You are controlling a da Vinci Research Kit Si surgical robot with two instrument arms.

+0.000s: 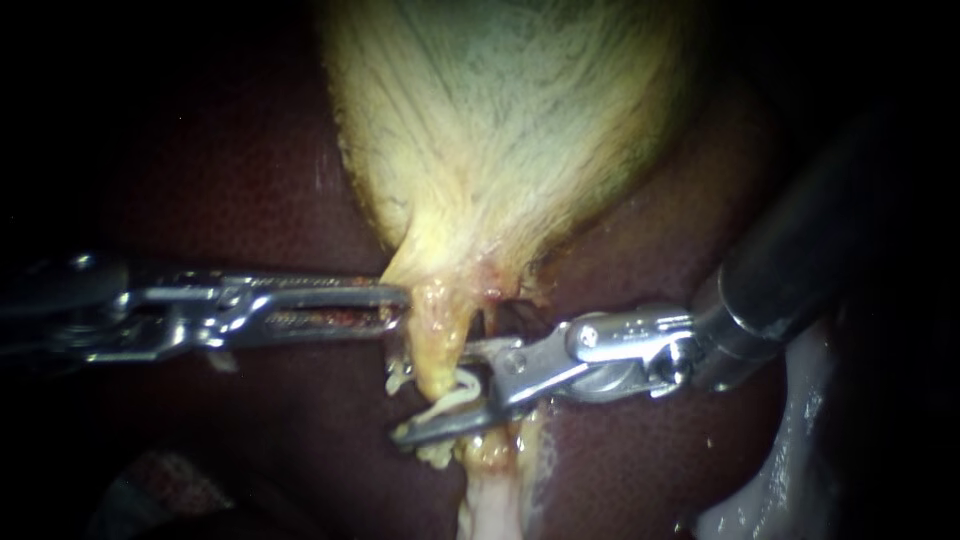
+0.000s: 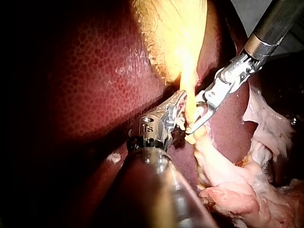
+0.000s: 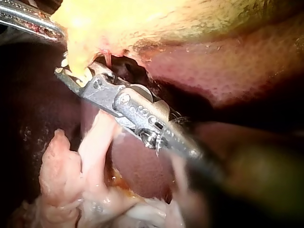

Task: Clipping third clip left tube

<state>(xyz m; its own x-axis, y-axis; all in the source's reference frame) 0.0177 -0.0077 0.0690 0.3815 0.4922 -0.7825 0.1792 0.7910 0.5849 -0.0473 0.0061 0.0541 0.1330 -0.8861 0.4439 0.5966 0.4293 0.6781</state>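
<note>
Liver (image 1: 250, 200) dark red, mottled, beneath pale gallbladder (image 1: 500, 120)

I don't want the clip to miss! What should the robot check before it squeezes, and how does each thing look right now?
1. Right instrument jaws open: ok.
2. Tube sits between those open jaws: ok.
3. Left instrument jaws shut on the gallbladder at its narrow end: ok.
4. Clip loaded in the right jaws: cannot tell; something pale lies there.
5. Lower right jaw's tip clear of the liver: cannot tell.
</note>
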